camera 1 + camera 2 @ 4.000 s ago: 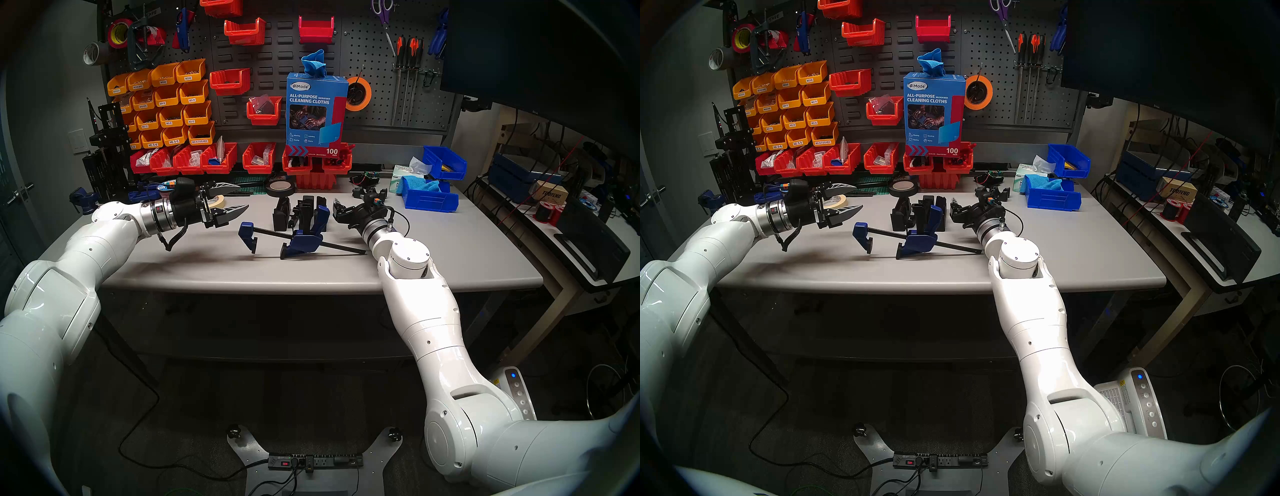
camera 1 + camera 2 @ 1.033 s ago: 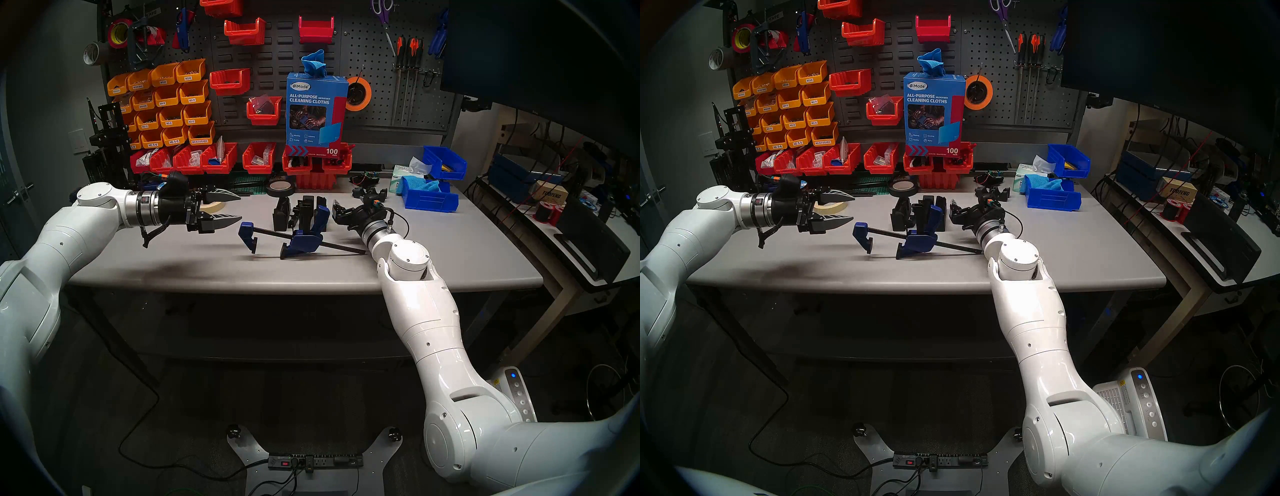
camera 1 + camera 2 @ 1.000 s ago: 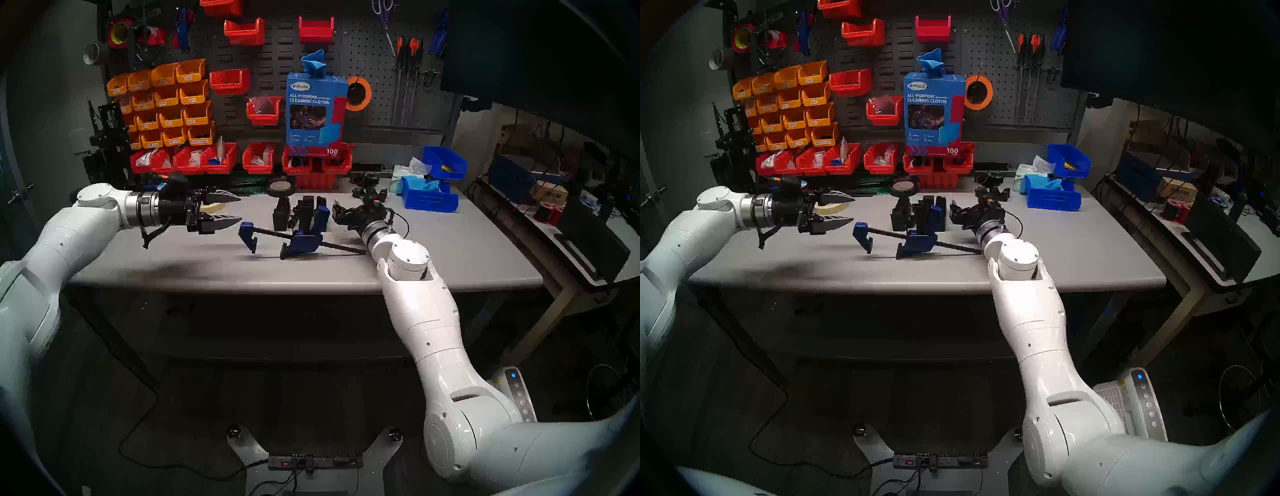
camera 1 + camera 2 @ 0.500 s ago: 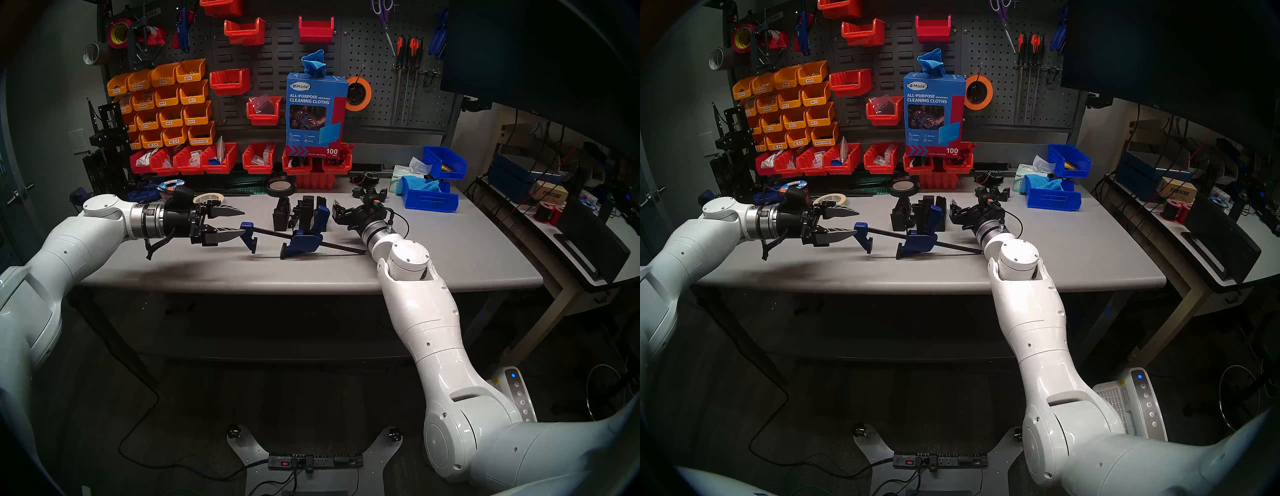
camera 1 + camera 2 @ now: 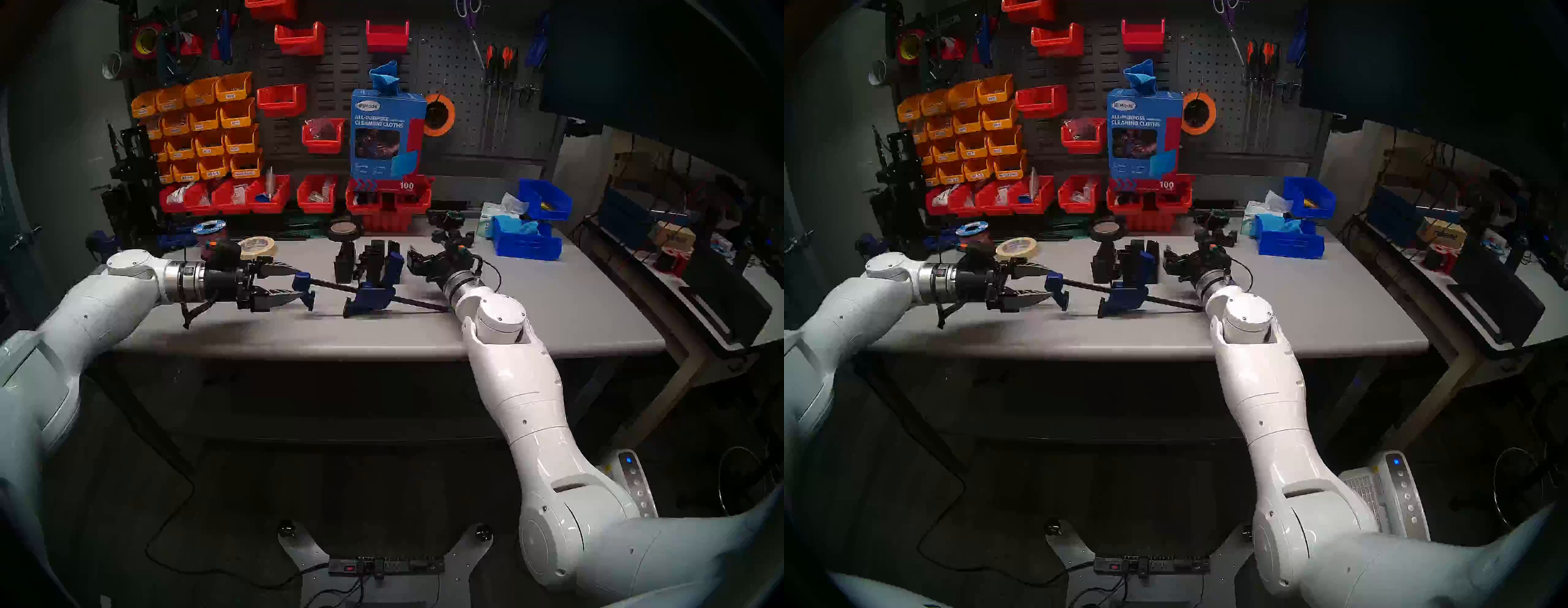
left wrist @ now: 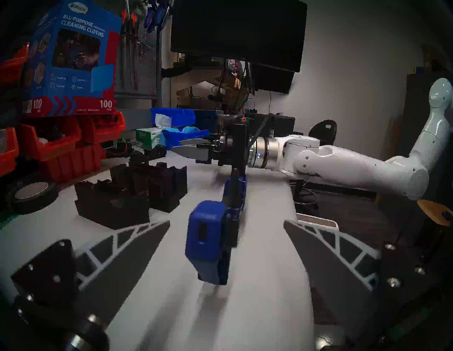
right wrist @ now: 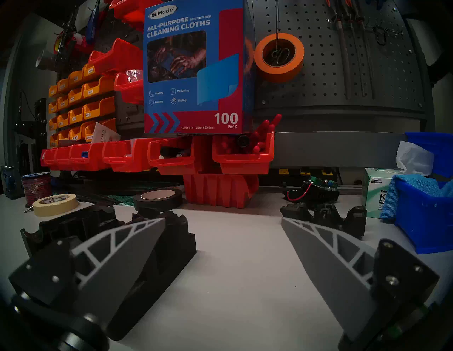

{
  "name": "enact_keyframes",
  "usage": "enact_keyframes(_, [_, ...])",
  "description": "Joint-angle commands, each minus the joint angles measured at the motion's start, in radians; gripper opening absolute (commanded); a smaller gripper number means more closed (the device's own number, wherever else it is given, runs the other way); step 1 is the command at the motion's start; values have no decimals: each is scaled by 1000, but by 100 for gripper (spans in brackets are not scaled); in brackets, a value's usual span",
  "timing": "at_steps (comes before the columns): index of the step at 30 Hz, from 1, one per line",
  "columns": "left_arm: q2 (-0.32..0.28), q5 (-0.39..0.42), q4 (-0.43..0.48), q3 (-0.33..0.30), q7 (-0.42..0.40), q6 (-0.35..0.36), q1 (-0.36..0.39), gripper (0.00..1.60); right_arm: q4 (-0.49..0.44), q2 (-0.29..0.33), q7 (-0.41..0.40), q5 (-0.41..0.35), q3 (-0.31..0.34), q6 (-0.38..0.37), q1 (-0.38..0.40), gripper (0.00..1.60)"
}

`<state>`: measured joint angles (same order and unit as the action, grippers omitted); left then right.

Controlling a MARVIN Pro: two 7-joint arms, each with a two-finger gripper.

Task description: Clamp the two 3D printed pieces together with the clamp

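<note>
Clamp (image 5: pixel 360 293) is lying across the middle of the counter (image 5: pixel 551 305), with its long black bar running from the blue end jaw (image 5: pixel 303 286) on the left to the blue trigger body (image 5: pixel 369 297) in the centre, and the bar's far end reaching toward the right arm. Just behind the trigger body the two 3D printed pieces (image 5: pixel 367 263) are standing close together; it cannot be told whether they are touching the clamp.

The left pincer (image 5: pixel 288 282) is spread wide and is held level around the end jaw, one finger behind it and one in front, as is seen also in the left wrist view, where the end jaw (image 6: pixel 208 235) sits between the two fingers without being pinched. The right pincer (image 5: pixel 418 259) is also spread and holds nothing; it rests low just to the right of the printed pieces.

Several risks can be judged from this. If the left fingers are closed off-centre, the end jaw could be tipped or pushed aside, and the whole clamp could be rotated on the counter. Because the bar is long, a small turn at one end could sweep the trigger body into the printed pieces and knock them apart. The smooth plastic jaw may also slip if it is gripped only at its edge
</note>
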<state>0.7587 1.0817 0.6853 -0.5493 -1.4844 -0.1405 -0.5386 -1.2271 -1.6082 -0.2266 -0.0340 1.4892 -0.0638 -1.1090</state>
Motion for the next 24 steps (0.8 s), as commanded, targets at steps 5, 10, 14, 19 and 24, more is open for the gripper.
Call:
enact_keyframes(5, [25,36,-33,2,1,-22,26,160,-38,0,-1,0,2,6,33,160])
enact_keyframes(10, [36,37,-49,9,1,-32,30,160,-38,0,-1,0,2,6,33,160])
enact_keyframes(14, [48,40,-67,12,1,-40,34,160,-38,0,-1,0,2,7,33,160])
enact_keyframes(19, [58,42,-83,16,1,-46,37,160,-37,0,-1,0,2,7,33,160])
enact_keyframes(24, [70,43,-100,19,1,-53,39,160,-37,0,-1,0,2,7,33,160])
